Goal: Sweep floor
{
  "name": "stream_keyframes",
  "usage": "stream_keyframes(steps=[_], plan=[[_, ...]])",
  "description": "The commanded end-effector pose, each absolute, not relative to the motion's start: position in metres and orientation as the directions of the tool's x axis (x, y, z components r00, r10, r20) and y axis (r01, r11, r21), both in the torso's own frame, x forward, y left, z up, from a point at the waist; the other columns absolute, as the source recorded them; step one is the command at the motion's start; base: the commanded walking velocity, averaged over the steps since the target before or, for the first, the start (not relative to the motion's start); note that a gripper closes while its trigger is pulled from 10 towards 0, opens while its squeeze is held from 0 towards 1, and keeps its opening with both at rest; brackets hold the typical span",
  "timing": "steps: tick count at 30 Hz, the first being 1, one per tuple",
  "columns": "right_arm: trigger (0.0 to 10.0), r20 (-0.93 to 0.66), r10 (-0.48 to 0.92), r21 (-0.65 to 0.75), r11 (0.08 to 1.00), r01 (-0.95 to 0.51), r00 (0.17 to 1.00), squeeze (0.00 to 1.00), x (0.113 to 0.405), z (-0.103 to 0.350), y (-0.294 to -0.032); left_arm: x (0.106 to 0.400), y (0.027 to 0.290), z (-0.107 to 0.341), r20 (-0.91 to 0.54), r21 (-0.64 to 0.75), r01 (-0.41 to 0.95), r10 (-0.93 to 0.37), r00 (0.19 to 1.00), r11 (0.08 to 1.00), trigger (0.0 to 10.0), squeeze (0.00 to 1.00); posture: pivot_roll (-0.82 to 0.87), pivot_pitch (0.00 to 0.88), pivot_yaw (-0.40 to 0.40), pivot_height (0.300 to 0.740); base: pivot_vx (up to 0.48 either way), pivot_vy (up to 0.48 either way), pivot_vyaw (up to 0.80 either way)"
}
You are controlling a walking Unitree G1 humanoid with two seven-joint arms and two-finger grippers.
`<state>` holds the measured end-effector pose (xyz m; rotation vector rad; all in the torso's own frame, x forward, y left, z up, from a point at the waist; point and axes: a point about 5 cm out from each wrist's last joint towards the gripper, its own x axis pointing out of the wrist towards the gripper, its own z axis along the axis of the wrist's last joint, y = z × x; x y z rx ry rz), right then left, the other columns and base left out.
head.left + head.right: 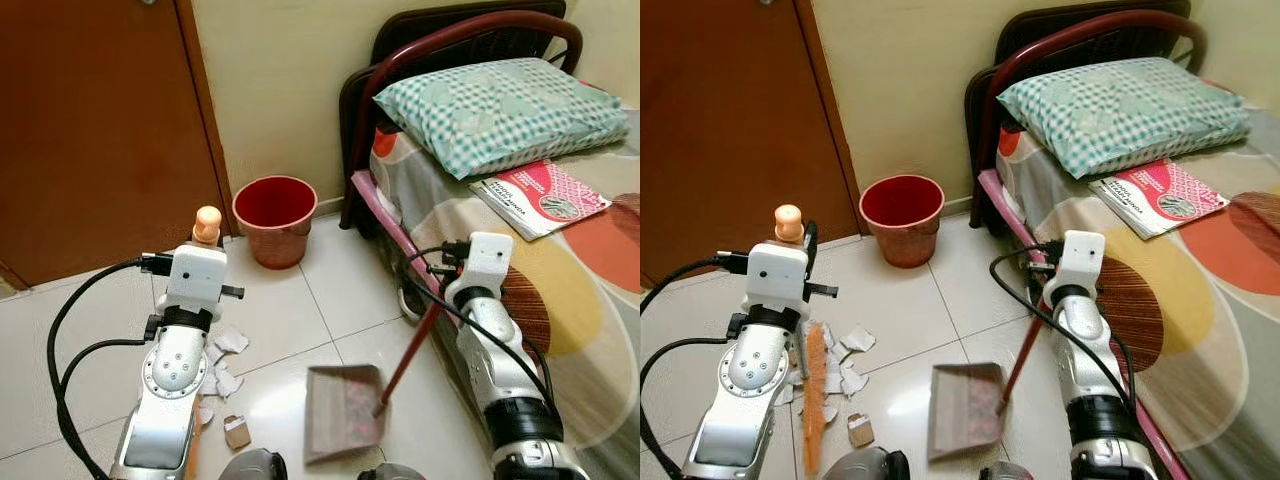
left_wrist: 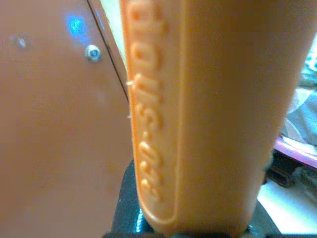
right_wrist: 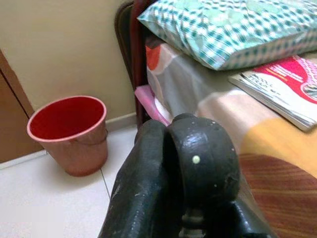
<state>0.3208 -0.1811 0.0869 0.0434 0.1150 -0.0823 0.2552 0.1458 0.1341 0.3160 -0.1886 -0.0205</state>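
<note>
My left gripper is shut on the orange broom handle, whose rounded top pokes up above the wrist. The broom's orange bristles rest on the tiles among torn white paper scraps and a small brown scrap. My right gripper is shut on the red handle of the dustpan. The grey dustpan lies flat on the floor to the right of the scraps, its mouth toward them.
A red bucket stands by the wall between the brown door and the bed frame. The bed on the right carries a checked pillow and a magazine, close beside my right arm.
</note>
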Motion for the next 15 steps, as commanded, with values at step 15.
stream_keyframes(steps=[15], plan=[[10.0,-0.018,-0.074,0.005,0.997,0.075,0.997,0.00,0.347,0.112,-0.166,0.271,0.127,0.126,0.161,0.250,0.010,-0.051,0.986,0.968,10.0,0.00,0.01,0.089,-0.004,0.740,0.000,0.000,0.00]])
